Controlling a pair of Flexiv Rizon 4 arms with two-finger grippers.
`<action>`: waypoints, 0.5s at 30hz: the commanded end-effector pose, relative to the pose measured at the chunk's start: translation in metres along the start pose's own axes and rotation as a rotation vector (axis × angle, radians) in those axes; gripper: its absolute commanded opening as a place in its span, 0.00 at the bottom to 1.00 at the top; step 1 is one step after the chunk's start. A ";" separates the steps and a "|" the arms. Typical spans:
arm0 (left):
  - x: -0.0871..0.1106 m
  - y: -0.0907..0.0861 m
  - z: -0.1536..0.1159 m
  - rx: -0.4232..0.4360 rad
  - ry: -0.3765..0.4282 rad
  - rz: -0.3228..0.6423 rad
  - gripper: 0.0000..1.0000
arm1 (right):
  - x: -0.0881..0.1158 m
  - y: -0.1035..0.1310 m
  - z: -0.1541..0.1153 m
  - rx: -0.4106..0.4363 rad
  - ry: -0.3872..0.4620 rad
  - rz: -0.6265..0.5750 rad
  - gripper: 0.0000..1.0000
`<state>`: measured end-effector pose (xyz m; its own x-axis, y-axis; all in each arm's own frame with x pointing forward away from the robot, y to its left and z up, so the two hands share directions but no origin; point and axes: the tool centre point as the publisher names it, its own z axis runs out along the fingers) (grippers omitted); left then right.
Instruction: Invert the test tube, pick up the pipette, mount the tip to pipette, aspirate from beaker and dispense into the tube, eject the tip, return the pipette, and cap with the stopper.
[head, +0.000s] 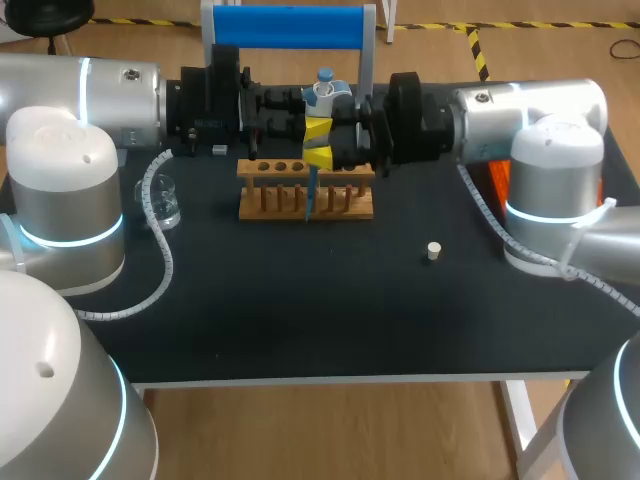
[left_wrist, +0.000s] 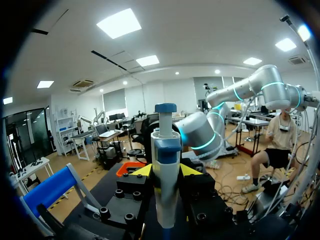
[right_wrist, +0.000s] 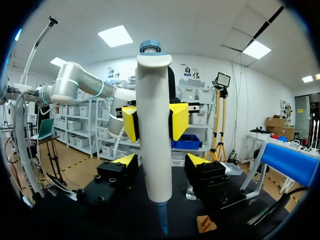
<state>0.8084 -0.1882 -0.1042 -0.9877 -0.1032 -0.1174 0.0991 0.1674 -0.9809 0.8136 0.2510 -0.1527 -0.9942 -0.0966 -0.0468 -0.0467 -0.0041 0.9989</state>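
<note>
Nearest on the black surface (head: 300, 320) lay one pale stopper (head: 434, 251), alone to the right and well apart from everything else. Farther back on the left stood one clear beaker (head: 165, 203); what it contained could not be made out. At the middle stood one wooden rack (head: 305, 190) with a row of holes along its top. Whether a tube sat in it could not be told.

Above the rack, one white pipette (head: 322, 97) with a blue cap was held upright. Its blue tip (head: 311, 195) hung in the air above the rack. The left end effector (left_wrist: 166, 170) was clamped on the pipette body, a yellow pad pressing each side. The right end effector (right_wrist: 161, 160) had its fingers apart, the pipette standing between them with a gap on each side.

Farthest back stood one stand (head: 290, 25) with a blue bar.
</note>
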 end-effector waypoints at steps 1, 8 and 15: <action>0.000 0.000 0.001 0.002 -0.001 0.001 0.00 | 0.001 -0.002 0.003 -0.013 -0.013 -0.006 0.47; 0.000 0.000 0.001 0.002 -0.001 0.001 0.00 | 0.000 -0.001 0.005 -0.021 -0.008 -0.007 0.45; 0.000 0.000 0.001 0.002 -0.001 0.001 0.00 | 0.001 0.003 0.006 -0.038 -0.004 -0.012 0.46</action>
<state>0.8084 -0.1882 -0.1042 -0.9877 -0.1032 -0.1174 0.0991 0.1674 -0.9809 0.8119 0.2569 -0.1502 -0.9940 -0.0929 -0.0570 -0.0538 -0.0363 0.9979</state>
